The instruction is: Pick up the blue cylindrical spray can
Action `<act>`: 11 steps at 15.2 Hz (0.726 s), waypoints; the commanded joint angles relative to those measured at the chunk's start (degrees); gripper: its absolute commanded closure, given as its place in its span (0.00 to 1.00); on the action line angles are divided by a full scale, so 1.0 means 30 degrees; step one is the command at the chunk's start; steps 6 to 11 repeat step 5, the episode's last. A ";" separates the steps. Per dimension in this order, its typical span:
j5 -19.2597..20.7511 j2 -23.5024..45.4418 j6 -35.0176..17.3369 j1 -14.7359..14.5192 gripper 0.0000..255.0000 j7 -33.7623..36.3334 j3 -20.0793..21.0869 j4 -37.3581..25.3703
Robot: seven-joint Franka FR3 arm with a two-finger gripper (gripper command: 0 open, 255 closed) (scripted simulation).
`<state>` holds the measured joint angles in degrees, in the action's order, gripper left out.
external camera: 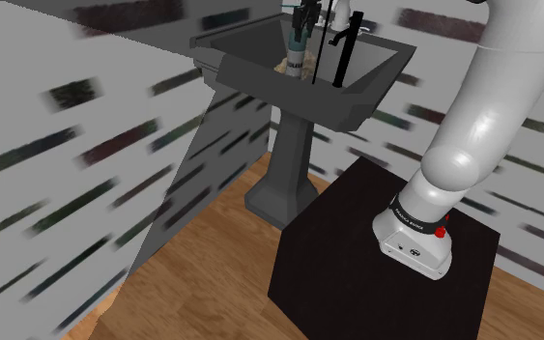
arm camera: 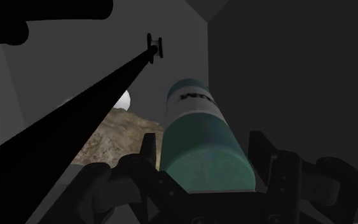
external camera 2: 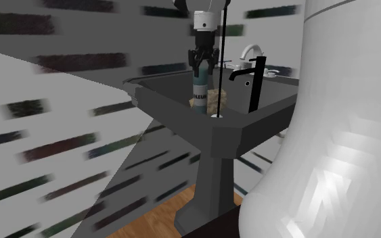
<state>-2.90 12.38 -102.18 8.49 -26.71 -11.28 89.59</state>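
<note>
- The claw [external camera 2: 203, 67] sits over the top of the teal-blue spray can [external camera 2: 200, 91], which stands upright in the sink [external camera 2: 172, 110]. Whether it is clamped on the can or merely flanks it cannot be told.
- With so high a hold, the smooth can may slip or tip when lifted.
- In the second exterior view, a tan lump [external camera 2: 218, 100] lies just beside the can at 4 o'clock and could snag a tilting can.
- A thin black rod [external camera 2: 224, 47] and a black tap [external camera 2: 254, 84] stand at 3 o'clock, where a sideways swing risks striking them.
</note>
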 commanded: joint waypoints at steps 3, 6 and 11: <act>0.0002 -0.0060 0.1056 0.0116 1.00 0.0032 -0.0063 -0.1275; 0.0006 -0.0057 0.1097 0.0138 1.00 0.0036 -0.0040 -0.1320; 0.0006 -0.0057 0.1097 0.0138 1.00 0.0036 -0.0040 -0.1320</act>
